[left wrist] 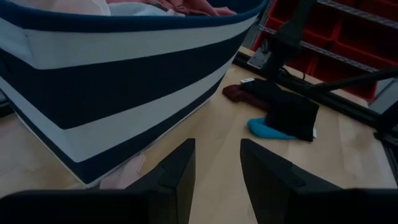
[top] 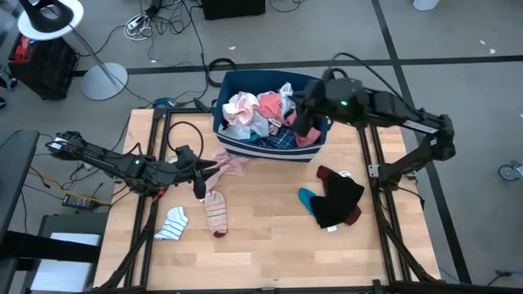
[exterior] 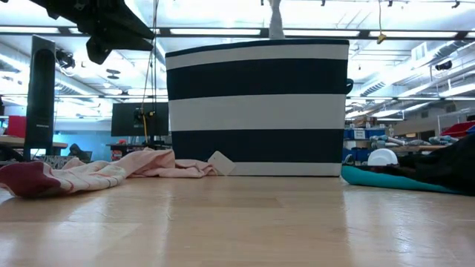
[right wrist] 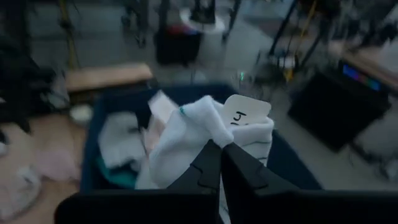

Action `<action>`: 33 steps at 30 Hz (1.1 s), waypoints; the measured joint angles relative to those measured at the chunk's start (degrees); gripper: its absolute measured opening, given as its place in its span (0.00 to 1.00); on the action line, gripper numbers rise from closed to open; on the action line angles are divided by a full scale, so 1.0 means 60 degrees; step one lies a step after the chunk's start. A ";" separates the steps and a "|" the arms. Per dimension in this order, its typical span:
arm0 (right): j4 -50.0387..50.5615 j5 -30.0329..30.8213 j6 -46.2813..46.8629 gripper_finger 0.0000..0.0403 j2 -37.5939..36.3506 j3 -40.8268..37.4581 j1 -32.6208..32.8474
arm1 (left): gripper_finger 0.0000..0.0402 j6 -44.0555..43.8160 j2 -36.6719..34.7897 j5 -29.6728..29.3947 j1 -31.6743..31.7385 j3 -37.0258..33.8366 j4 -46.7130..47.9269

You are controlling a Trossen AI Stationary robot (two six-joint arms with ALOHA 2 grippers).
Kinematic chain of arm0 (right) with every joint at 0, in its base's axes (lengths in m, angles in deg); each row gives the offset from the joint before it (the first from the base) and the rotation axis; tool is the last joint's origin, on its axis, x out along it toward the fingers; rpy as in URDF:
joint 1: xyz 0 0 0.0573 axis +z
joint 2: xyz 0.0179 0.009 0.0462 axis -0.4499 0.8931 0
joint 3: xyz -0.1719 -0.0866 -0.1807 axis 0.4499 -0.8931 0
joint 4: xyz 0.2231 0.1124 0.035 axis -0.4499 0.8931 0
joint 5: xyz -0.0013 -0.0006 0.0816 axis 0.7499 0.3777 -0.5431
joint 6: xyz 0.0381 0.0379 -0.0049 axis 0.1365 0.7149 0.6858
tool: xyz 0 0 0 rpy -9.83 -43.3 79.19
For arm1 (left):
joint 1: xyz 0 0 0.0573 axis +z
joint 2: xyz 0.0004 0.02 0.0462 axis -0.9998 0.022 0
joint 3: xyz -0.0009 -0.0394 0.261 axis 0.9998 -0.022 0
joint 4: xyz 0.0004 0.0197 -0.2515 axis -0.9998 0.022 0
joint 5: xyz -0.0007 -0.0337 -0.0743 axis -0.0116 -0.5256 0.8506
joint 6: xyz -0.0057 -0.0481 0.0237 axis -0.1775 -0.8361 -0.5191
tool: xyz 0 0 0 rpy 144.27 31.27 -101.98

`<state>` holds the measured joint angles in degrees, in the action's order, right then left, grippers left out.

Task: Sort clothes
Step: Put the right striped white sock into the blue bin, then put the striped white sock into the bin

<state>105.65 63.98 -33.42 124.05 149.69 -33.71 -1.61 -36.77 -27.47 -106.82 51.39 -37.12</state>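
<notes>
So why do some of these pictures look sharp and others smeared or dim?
High view: even light, crisp on the table. Low view: bright ceiling lights glare behind the striped bin. Left wrist view: dim, with the nearest fingers soft. Right wrist view: blurred all over; only the white garment in the right gripper reads clearly.

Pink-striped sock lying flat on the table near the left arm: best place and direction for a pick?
Pinch the striped sock mid-length, coming straight down. It lies flat and elongated on the bare table, so a top-down pinch across its narrow width should gather fabric. The open left end effector sits well above its upper end.
</notes>
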 joint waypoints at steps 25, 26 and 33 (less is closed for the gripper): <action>0.3840 -0.2779 0.1842 0.50 -0.0035 -0.0022 -0.1639 | 0.33 -0.1229 -0.0004 0.0733 -0.0007 0.0000 0.1246; 0.3843 -0.2781 0.1927 0.51 -0.0256 -0.0081 -0.1541 | 0.33 -0.1312 -0.0004 0.0880 -0.0012 0.0000 0.1237; 0.3869 -0.2710 0.2641 0.52 -0.1757 -0.1376 -0.0753 | 0.26 -0.2457 -0.0004 0.1306 -0.0781 0.0018 0.1441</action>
<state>128.87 47.73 -17.58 113.50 141.43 -38.23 -16.36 -36.79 -19.64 -111.51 51.50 -28.47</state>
